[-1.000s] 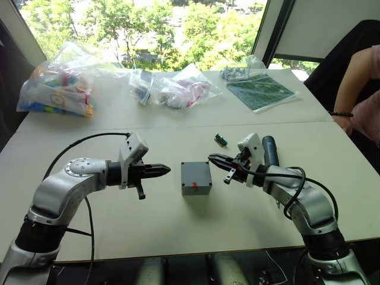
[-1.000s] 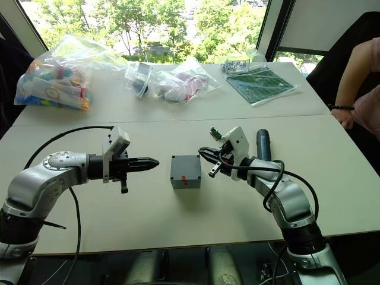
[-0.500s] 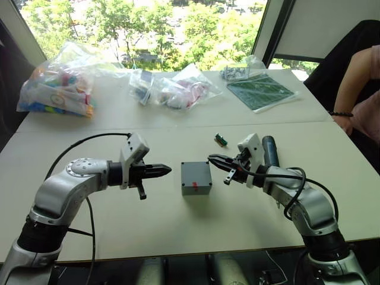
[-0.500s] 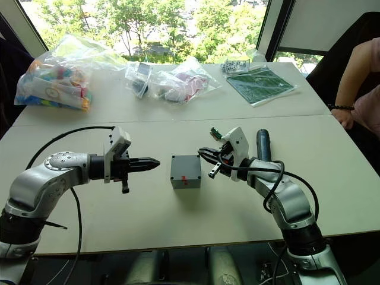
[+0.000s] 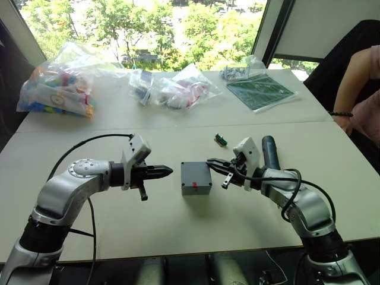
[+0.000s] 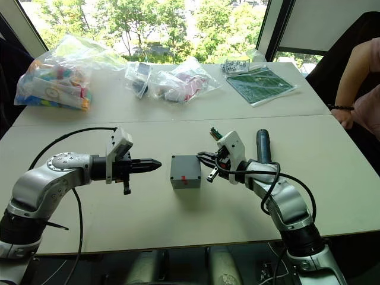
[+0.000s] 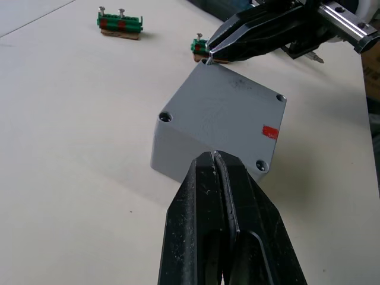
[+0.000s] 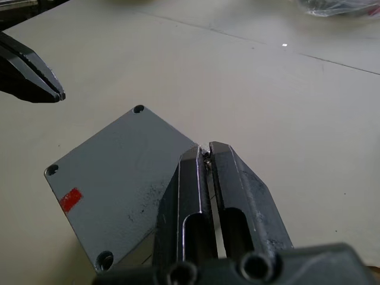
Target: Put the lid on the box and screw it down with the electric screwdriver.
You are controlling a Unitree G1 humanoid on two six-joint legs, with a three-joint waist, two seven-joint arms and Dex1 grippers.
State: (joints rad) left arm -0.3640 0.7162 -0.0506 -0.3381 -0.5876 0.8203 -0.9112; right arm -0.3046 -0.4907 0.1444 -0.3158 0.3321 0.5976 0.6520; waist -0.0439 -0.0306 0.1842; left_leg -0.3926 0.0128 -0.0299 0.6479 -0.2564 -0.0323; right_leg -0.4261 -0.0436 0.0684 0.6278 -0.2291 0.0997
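The grey box (image 5: 196, 178) stands mid-table. The lid (image 7: 228, 110) lies flat on top of it, with holes at its corners and a red spot. My right gripper (image 5: 212, 163) is shut, its tip touching the lid's far right corner. A tiny silvery screw (image 8: 205, 152) shows pinched between its fingertips. To the box's left, my left gripper (image 5: 165, 171) is shut and empty, pointing at the box a short gap away. The electric screwdriver (image 5: 270, 151) lies on the table behind my right forearm.
Small green terminal blocks (image 7: 120, 21) lie beyond the box. Plastic bags of parts (image 5: 56, 83) and a bagged green circuit board (image 5: 261, 90) sit along the table's far side. A person's arm (image 5: 356, 77) leans in at the right edge.
My right gripper has moved left and down until its tip meets the lid's corner. The left gripper has edged slightly toward the box.
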